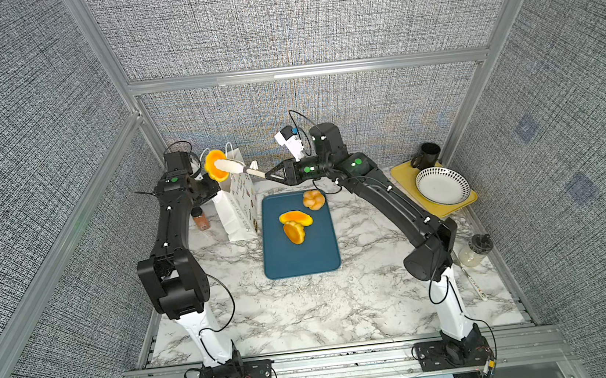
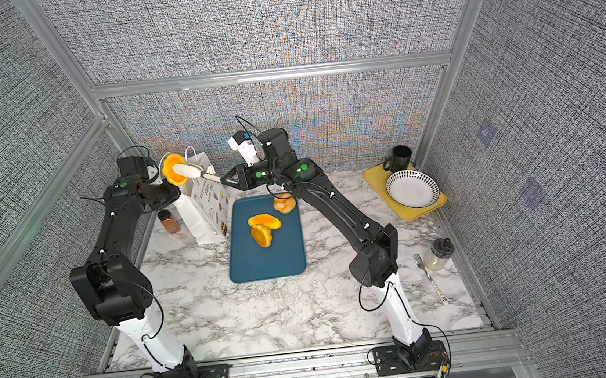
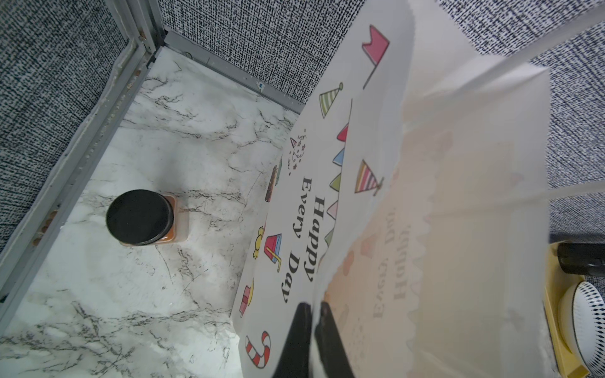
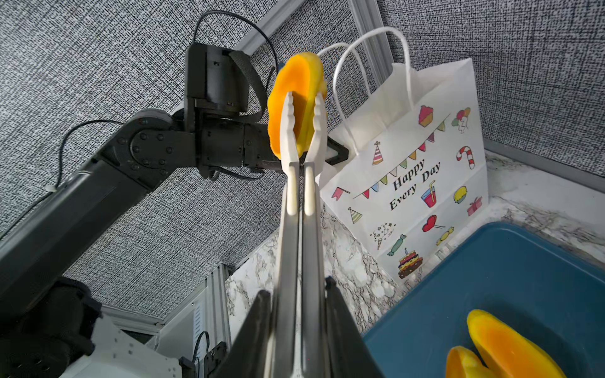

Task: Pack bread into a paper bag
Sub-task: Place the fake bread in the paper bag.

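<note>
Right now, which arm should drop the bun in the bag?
Right: the right gripper holds tongs clamping an orange bun near the top of the paper bag; the left gripper pinches its rim.

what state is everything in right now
paper bag, upright, rim pinched open
left gripper, shut on the paper bag's rim
right gripper, shut on the tongs
tongs, clamped on the held orange bun
held orange bun, in the air by the bag's handles, not inside
two other orange buns, lying side by side on the blue tray
knotted roll, lying on the blue tray
spice jar, upright, lid on
bowl, upright, empty
</note>
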Controlling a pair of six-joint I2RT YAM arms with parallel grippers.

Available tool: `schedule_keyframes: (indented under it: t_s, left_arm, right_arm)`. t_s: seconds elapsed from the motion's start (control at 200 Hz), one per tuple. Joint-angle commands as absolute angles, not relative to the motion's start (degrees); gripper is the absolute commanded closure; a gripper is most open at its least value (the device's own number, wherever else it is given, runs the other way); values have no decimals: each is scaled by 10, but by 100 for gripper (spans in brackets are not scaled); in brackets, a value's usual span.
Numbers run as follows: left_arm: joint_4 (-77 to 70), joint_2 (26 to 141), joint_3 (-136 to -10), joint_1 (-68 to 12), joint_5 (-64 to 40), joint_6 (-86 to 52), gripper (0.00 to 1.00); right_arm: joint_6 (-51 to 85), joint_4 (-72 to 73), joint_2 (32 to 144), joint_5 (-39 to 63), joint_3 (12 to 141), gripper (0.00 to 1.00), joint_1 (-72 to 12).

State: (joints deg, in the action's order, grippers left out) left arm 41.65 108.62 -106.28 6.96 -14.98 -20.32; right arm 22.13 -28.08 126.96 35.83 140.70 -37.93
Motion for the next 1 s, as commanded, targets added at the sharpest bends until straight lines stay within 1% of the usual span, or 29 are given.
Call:
schedule_keyframes:
  t_s: [0.0,0.07,0.195,0.315,0.39,0.455,0.555,0.601,0.656,0.686,0.796,0.876,0.931,0.996]
  left_arm:
    - [434,1078,-1055,69,-154,-197,98]
    - [435,1077,-1053,69,-156,-198,98]
    - [434,1073,-1053,69,-155,-199,98]
    - [434,1069,-1054,69,-158,-199,98]
    - [435,1065,-1054,69,-165,-200,98]
    - [431,1062,-1049,69,-169,-203,98]
    - [425,1056,-1040,70,-171,-205,98]
    - [424,1055,-1036,69,-170,-205,98]
    - [423,1053,-1033,69,-170,-204,98]
    - [422,1052,-1031,69,-170,-205,98]
    - [418,1053,-1026,69,-171,-207,98]
    - [414,1054,-1024,69,-170,-208,98]
    - [413,1056,-1024,69,-168,-209,98]
    - [411,1060,-1025,69,-163,-209,98]
  right_arm:
    - [230,-219,1276,345,1410,90,-377]
    - [234,-211,1283,341,1413,90,-377]
    - [239,-204,1293,333,1419,86,-374]
    - [245,-201,1304,324,1420,86,-370]
    - [253,-197,1310,324,1423,84,-367]
    - [257,-195,1317,324,1427,78,-365]
    - [265,-191,1324,329,1432,68,-362]
    - [267,-191,1326,331,1433,65,-362]
    - [268,-191,1326,333,1434,57,-361]
    - [268,-190,1327,334,1434,55,-360]
    - [266,-194,1325,336,1433,56,-361]
    - [265,-197,1322,335,1430,66,-360]
    - [263,-201,1320,334,1429,76,-360]
    - [260,-204,1316,333,1425,78,-361]
